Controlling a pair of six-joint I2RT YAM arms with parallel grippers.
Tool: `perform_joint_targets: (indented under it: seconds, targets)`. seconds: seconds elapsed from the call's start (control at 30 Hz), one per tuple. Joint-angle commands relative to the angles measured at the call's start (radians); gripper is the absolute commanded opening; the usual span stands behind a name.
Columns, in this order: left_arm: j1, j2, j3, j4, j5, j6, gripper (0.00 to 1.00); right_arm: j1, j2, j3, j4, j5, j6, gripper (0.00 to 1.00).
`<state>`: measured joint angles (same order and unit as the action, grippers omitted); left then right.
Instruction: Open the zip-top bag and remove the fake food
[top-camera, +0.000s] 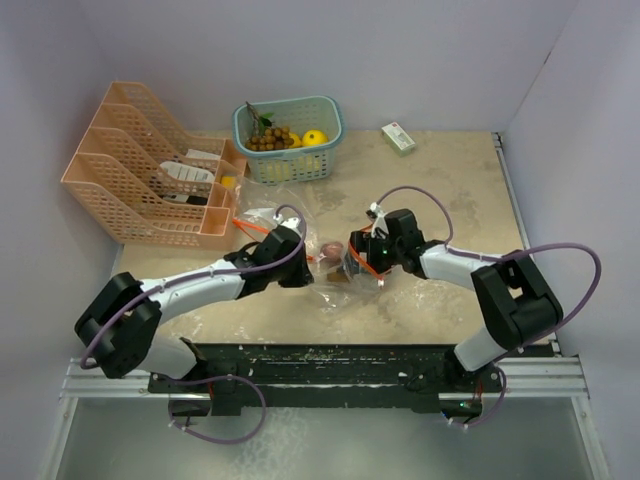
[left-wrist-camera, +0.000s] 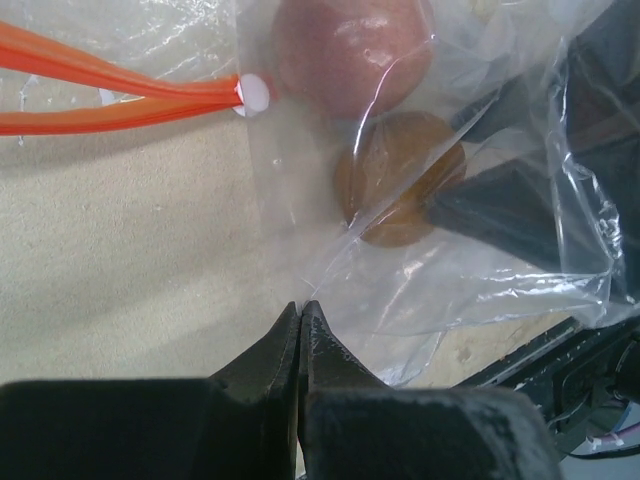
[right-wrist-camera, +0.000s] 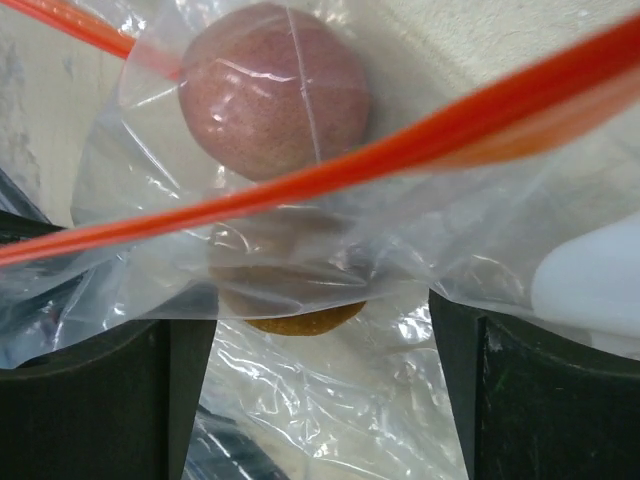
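I count two toy foods inside one clear orange-zippered plastic bag (left-wrist-camera: 480, 270): one glossy reddish ball (right-wrist-camera: 270, 90), one brown round piece (left-wrist-camera: 400, 180). My left gripper (left-wrist-camera: 301, 320) is pinched together on the bag film; my right gripper (right-wrist-camera: 320, 312) is spread apart, reaching into the bag.

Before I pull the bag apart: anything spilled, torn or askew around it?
Nothing spilled or torn. The zip-top bag is crumpled, its orange zip strip slanting across the open right end effector; the left end effector pinches its clear edge.
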<state>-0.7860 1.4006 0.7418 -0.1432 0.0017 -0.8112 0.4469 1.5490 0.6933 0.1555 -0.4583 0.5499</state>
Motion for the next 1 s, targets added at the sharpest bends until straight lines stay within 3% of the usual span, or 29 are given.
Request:
perform_joint_targets:
  seconds: [0.0, 0.37, 0.6, 0.73, 0.87, 0.97]
  targets:
    - [-0.002, 0.023, 0.051, 0.047, -0.003, -0.001, 0.00, 0.045, 0.007, 0.050, -0.026, 0.044, -0.071, 0.89]
    - [-0.002, 0.090, 0.103, 0.066, 0.014, 0.012, 0.00, 0.096, 0.021, 0.069, -0.050, 0.052, -0.117, 0.84]
    - [-0.002, 0.075, 0.096, 0.058, 0.005, 0.009, 0.00, 0.116, 0.037, 0.093, -0.071, 0.089, -0.123, 0.52]
    - [-0.002, 0.057, 0.084, 0.048, -0.004, 0.006, 0.00, 0.116, 0.011, 0.113, -0.115, 0.128, -0.137, 0.39]
    - [-0.002, 0.040, 0.067, 0.045, -0.011, -0.001, 0.00, 0.116, -0.026, 0.115, -0.165, 0.132, -0.130, 0.30]
    - [-0.002, 0.033, 0.053, 0.049, -0.012, -0.008, 0.00, 0.116, -0.064, 0.107, -0.163, 0.142, -0.133, 0.32]
